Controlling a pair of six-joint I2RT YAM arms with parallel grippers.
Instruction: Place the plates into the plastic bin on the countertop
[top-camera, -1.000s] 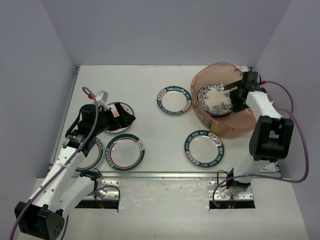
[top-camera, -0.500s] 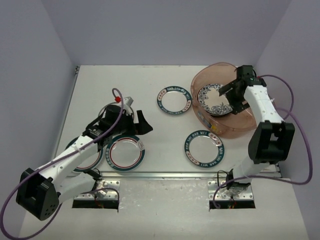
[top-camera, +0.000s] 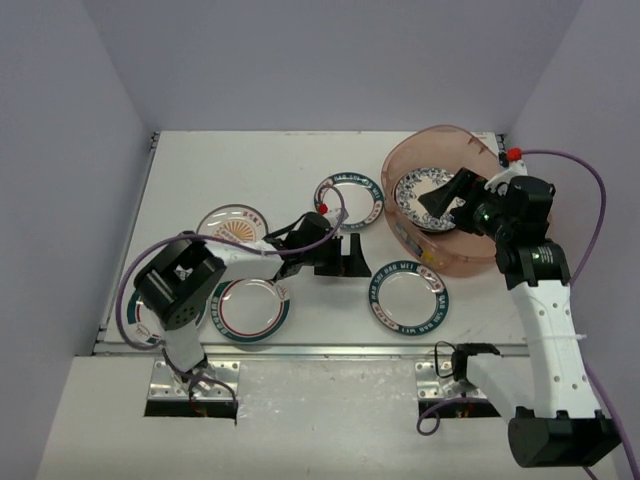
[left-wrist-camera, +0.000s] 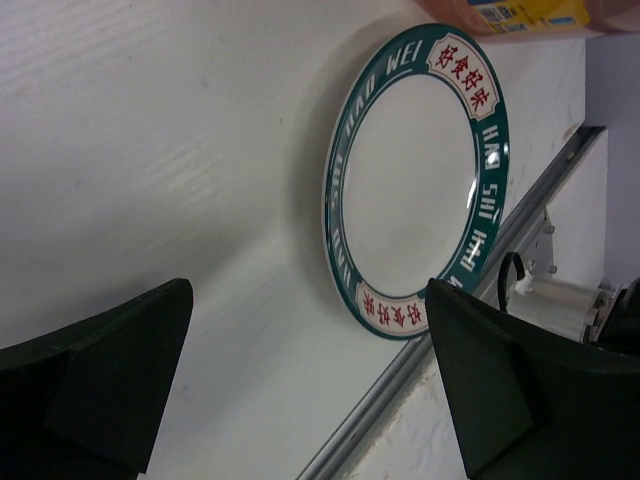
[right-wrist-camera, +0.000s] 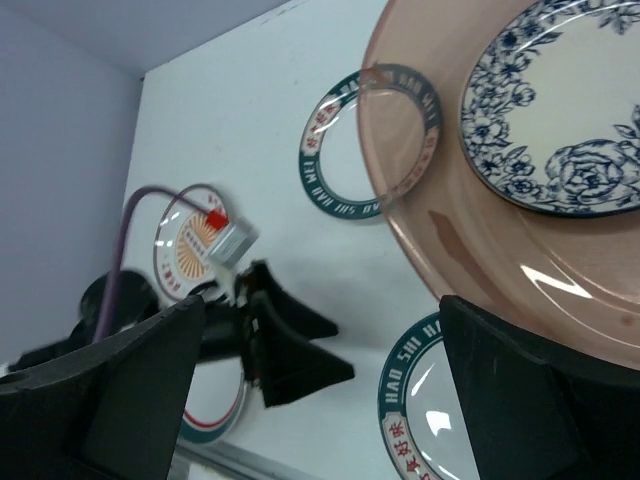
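The pink-brown plastic bin (top-camera: 470, 255) stands at the back right of the white countertop (top-camera: 220, 165) and holds a blue floral plate (top-camera: 420, 200). My right gripper (top-camera: 443, 196) hovers over that plate, open and empty. My left gripper (top-camera: 358, 257) is open and empty, low over bare countertop between two teal-rimmed lettered plates (top-camera: 349, 203) (top-camera: 409, 298). An orange sunburst plate (top-camera: 232, 222) and a red-teal plate (top-camera: 250, 308) lie at the left. In the left wrist view the gripper (left-wrist-camera: 308, 290) faces the near teal-rimmed plate (left-wrist-camera: 405, 180). The right wrist view shows the right gripper (right-wrist-camera: 322, 310), the bin (right-wrist-camera: 480, 230) and the floral plate (right-wrist-camera: 560, 110).
Another plate (top-camera: 143, 318) lies partly hidden under the left arm at the front left. The metal front edge (left-wrist-camera: 420, 380) runs just past the near teal plate. Grey walls close in the left, back and right. The left arm's purple cable (top-camera: 135, 275) loops over the left plates.
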